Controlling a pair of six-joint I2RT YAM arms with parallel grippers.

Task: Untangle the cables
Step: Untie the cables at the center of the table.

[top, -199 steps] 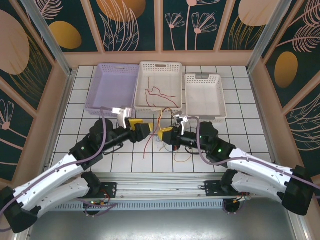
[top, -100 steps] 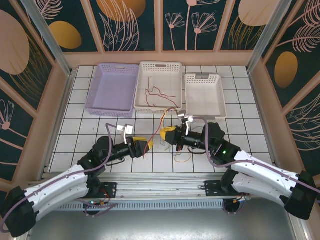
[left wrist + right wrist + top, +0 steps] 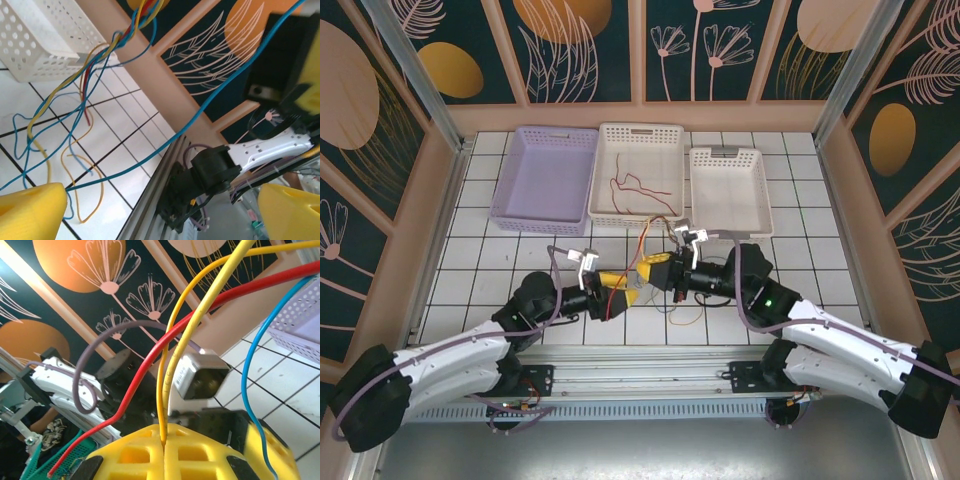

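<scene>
Right gripper (image 3: 164,444) pressed shut, pinching yellow cable (image 3: 161,400). Left gripper (image 3: 160,210) spread wide, just beside it. Blue cable (image 3: 165,137) crosses left gap slantwise, ungripped.

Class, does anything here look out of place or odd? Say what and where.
Yes: coloured cables hang twisted together from the shut right gripper, and one reddish cable lies apart in the middle basket.
</scene>
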